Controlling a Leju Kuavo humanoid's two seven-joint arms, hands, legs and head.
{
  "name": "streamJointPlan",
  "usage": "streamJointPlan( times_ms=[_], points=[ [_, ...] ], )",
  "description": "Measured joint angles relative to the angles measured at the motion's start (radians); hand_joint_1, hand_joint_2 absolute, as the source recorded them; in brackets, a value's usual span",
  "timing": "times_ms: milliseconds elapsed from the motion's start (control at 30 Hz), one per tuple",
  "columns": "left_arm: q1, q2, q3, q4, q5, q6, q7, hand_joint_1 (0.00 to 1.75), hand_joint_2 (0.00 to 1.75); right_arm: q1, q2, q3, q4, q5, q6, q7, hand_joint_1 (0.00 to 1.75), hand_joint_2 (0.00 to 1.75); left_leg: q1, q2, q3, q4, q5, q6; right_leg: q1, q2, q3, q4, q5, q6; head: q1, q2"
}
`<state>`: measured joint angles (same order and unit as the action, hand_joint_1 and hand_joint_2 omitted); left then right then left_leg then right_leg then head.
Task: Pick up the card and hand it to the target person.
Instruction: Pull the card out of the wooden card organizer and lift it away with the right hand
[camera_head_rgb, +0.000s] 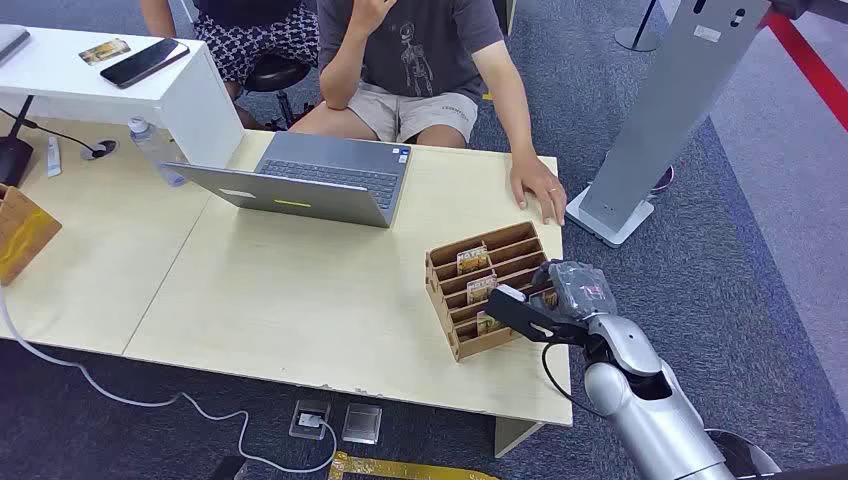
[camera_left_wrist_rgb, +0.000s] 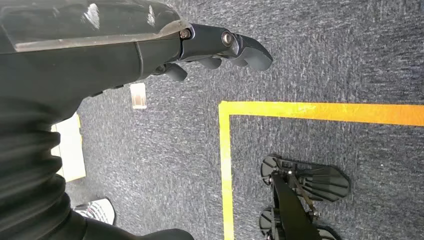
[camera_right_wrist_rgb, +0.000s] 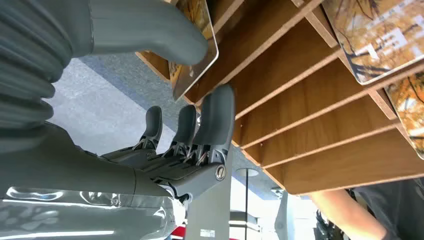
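Observation:
A brown wooden card rack (camera_head_rgb: 487, 287) stands near the table's right front corner, with orange-printed cards (camera_head_rgb: 472, 260) in its slots. My right hand (camera_head_rgb: 555, 300) reaches into the rack's right side. In the right wrist view its thick thumb (camera_right_wrist_rgb: 150, 30) lies on one face of a card (camera_right_wrist_rgb: 195, 60) and a dark finger (camera_right_wrist_rgb: 217, 115) presses from the other side, so the card is pinched at the edge of a slot. More cards (camera_right_wrist_rgb: 375, 35) sit in farther slots. My left hand (camera_left_wrist_rgb: 220, 47) hangs over the carpet, holding nothing. The seated person (camera_head_rgb: 420, 60) rests a hand (camera_head_rgb: 538, 190) on the table's far edge.
An open grey laptop (camera_head_rgb: 310, 185) sits mid-table in front of the person. A grey kiosk stand (camera_head_rgb: 670, 110) rises just right of the table. A water bottle (camera_head_rgb: 155, 150), a white shelf with a phone (camera_head_rgb: 145, 62) and a second wooden box (camera_head_rgb: 22, 235) lie to the left.

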<state>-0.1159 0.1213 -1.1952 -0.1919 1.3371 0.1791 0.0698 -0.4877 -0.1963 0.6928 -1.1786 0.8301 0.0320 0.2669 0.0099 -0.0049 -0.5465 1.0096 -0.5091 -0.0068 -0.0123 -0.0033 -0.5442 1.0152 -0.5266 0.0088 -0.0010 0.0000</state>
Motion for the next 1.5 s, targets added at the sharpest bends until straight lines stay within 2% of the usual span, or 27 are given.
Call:
streamJointPlan(
  times_ms=[433,867,1500],
  points=[
    [0.001,0.000,0.000,0.000,0.009,0.004,0.000,0.00,1.75,0.009,-0.013,0.006,-0.021,0.006,0.001,0.013,1.00,1.75,0.000,0.000,0.000,0.000,0.000,0.000,0.000,0.000,0.000,0.000,0.000,0.000,0.000,0.000],
    [0.002,0.000,0.000,0.000,0.012,0.006,0.000,0.00,1.75,0.017,-0.017,0.009,-0.024,0.006,0.001,0.013,0.94,1.75,0.000,0.000,0.000,0.000,0.000,0.000,0.000,0.000,0.000,0.000,0.000,0.000,0.000,0.000],
    [0.002,0.000,0.000,0.000,0.012,0.002,0.000,0.00,1.75,0.019,-0.025,0.010,-0.023,-0.006,0.011,0.014,1.12,1.75,0.000,0.000,0.000,0.000,0.000,0.000,0.000,0.000,0.000,0.000,0.000,0.000,0.000,0.000]
  ],
)
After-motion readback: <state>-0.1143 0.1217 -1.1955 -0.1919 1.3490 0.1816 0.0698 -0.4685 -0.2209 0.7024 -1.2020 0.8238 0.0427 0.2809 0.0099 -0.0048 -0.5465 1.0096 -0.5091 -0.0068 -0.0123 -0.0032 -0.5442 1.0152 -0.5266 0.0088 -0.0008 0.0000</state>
